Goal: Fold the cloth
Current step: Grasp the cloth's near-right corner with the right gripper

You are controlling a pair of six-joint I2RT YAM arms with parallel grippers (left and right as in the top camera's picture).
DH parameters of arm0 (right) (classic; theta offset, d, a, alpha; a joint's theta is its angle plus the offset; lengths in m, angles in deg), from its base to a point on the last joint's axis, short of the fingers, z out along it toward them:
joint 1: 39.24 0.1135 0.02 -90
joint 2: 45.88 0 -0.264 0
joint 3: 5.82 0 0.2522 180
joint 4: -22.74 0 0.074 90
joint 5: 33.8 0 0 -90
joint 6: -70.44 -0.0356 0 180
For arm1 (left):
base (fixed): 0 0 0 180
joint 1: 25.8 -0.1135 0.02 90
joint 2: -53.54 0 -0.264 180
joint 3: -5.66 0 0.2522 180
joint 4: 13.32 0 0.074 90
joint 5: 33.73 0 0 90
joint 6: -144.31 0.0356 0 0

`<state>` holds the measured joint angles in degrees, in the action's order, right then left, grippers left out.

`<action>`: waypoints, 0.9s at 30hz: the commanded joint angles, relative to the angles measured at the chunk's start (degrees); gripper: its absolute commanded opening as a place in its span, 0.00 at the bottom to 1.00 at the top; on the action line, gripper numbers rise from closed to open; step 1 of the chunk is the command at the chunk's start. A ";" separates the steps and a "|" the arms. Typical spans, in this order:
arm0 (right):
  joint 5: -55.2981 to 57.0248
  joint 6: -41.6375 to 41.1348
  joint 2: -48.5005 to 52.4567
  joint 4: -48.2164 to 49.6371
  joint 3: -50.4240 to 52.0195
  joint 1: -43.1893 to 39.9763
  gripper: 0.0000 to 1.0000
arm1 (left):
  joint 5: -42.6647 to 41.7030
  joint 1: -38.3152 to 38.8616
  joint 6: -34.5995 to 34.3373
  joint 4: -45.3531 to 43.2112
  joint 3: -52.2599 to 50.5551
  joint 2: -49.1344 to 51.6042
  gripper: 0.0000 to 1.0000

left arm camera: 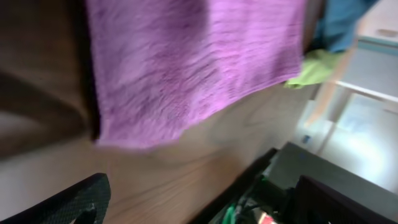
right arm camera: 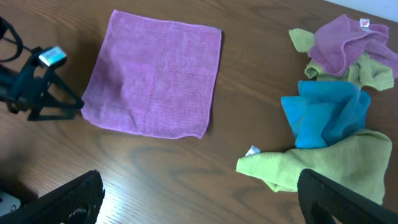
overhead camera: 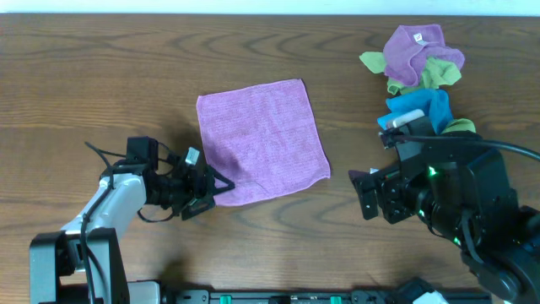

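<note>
A purple cloth (overhead camera: 261,139) lies flat and unfolded on the wooden table; it also shows in the right wrist view (right arm camera: 152,81) and, blurred, in the left wrist view (left arm camera: 186,62). My left gripper (overhead camera: 218,187) is open and empty, low at the cloth's front left corner, its fingertips just beside the cloth's edge. My right gripper (overhead camera: 364,196) is open and empty, raised to the right of the cloth, apart from it. In the left wrist view the near corner of the cloth sits just ahead of the fingers (left arm camera: 199,205).
A pile of other cloths sits at the back right: purple (overhead camera: 415,46), green (overhead camera: 439,74) and blue (overhead camera: 422,108). In the right wrist view the blue cloth (right arm camera: 326,115) and a green cloth (right arm camera: 323,165) lie close to my right finger.
</note>
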<state>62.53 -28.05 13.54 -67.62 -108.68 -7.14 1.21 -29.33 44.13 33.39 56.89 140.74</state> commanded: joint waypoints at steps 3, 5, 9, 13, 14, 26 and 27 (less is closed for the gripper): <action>-0.44 0.96 1.36 2.10 4.09 -2.34 0.99 | 7.06 0.20 2.71 -0.22 -0.07 -0.55 0.96; -5.18 1.31 1.77 5.64 8.74 -3.91 0.96 | 7.32 0.20 2.69 -0.33 -0.09 -0.55 0.95; -17.59 1.31 3.04 14.99 20.17 -8.44 0.92 | 7.61 0.20 2.75 -0.85 -0.35 -0.55 0.95; -29.68 3.26 4.81 22.08 28.92 -15.19 0.91 | 7.10 0.20 3.02 -1.36 -0.46 -0.55 0.96; -31.87 3.23 5.33 24.00 31.17 -17.14 0.90 | 6.75 0.20 3.39 -1.55 -0.61 -0.55 0.96; -48.59 0.83 19.80 33.53 41.70 -24.90 0.77 | 1.44 0.20 3.30 -1.86 -0.98 -0.55 0.95; -48.57 0.79 20.63 33.51 41.72 -24.90 0.75 | 1.46 0.20 3.30 -1.84 -1.01 -0.55 0.95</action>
<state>17.02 -26.34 32.36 -34.27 -67.06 -31.66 4.38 -29.33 46.85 31.49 56.50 140.74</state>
